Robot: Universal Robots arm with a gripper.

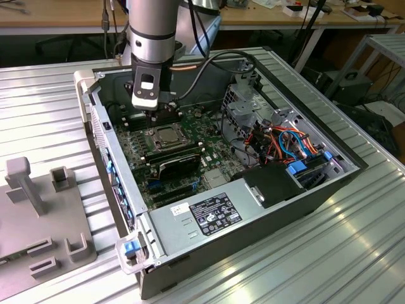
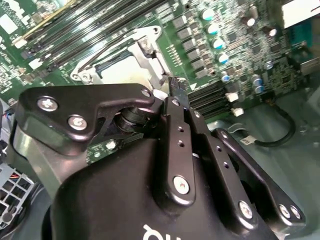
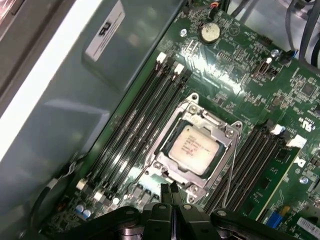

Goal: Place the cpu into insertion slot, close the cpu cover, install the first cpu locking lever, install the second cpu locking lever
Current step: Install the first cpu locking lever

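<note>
Nearest in the open computer case [image 1: 253, 248] sits the power supply [image 1: 215, 214], then a black finned card [image 1: 179, 163]. Beyond it the cpu [image 3: 194, 149] lies flat in the insertion slot [image 3: 171, 136], with the cpu cover [image 3: 175, 173] down around it. The gripper [image 3: 172, 189] hangs just beside the cover's far edge, its jaws pressed together and holding nothing.

cpu [image 3: 194, 147] in insertion slot [image 3: 165, 165], cpu cover [image 3: 212, 122] apparently over it
</note>
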